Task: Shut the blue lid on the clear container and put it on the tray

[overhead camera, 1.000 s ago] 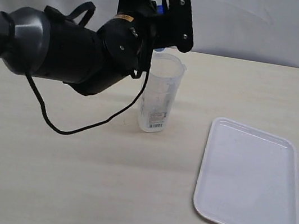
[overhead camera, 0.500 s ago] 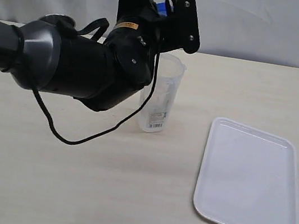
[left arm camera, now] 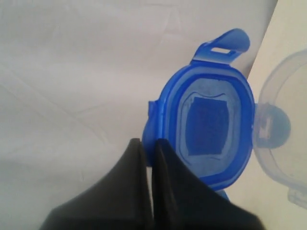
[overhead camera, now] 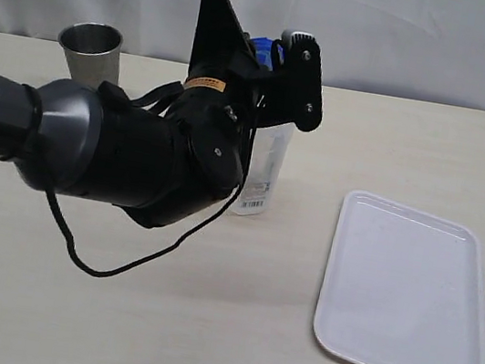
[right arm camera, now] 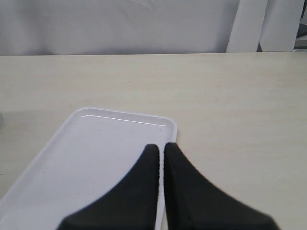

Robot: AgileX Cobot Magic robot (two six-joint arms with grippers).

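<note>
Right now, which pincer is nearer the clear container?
Left. The left pincer holds the blue lid right by the clear container's open mouth. The right pincer is off by the tray, outside the exterior view.

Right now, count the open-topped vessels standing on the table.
2. A grey steel cup far left; a tall clear plastic container mid-table, partly behind the left arm, which could hide others.
</note>
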